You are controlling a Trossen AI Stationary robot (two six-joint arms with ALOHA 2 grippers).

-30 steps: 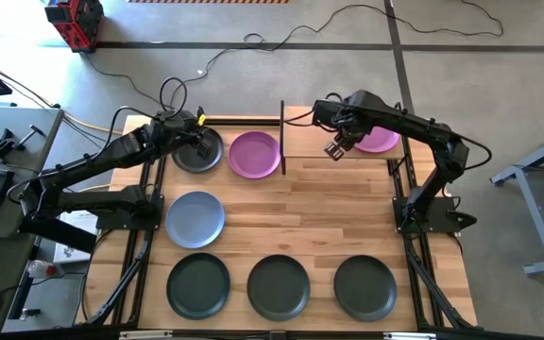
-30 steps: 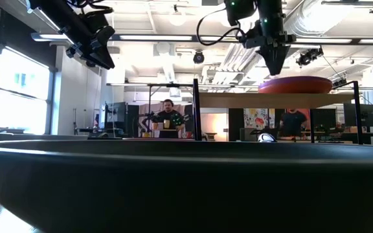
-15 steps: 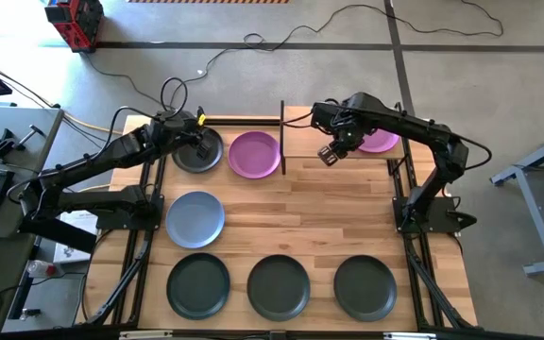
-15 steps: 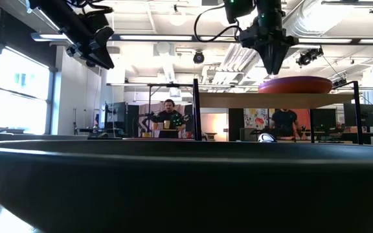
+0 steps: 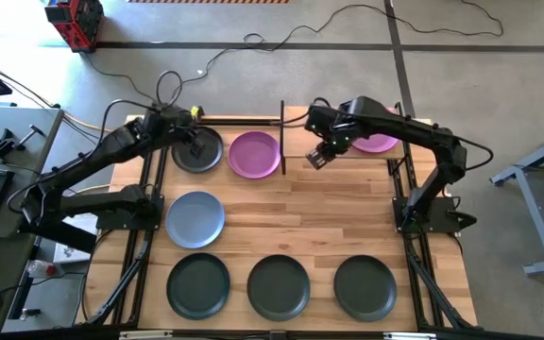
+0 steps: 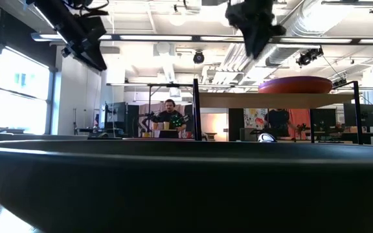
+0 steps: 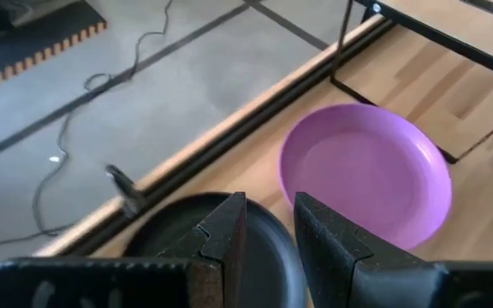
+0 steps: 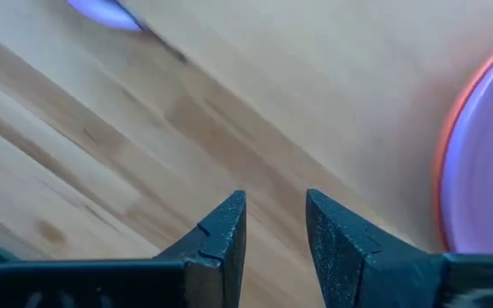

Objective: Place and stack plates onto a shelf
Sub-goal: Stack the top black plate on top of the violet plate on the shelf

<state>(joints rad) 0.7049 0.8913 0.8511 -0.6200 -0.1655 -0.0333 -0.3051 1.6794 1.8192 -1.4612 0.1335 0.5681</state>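
A purple plate lies on an orange-red one on the right half of the light-wood shelf; the low view shows this stack on the board. My right gripper hangs open above the shelf's left part, away from the stack. My left gripper hovers open over a dark plate at the far left. Beside that lies a second purple plate. A pale blue plate and three dark plates lie flat on the tabletop.
The shelf's black rod frame stands between the purple plate on the table and the shelf board. In the low view a dark plate's rim fills the foreground. People stand in the room behind the table. Bare wood lies mid-table.
My right gripper has moved from beside the stack on the shelf toward the table's left, along the board, and has risen. My left gripper has shifted slightly toward the table's left edge. No plate has moved.
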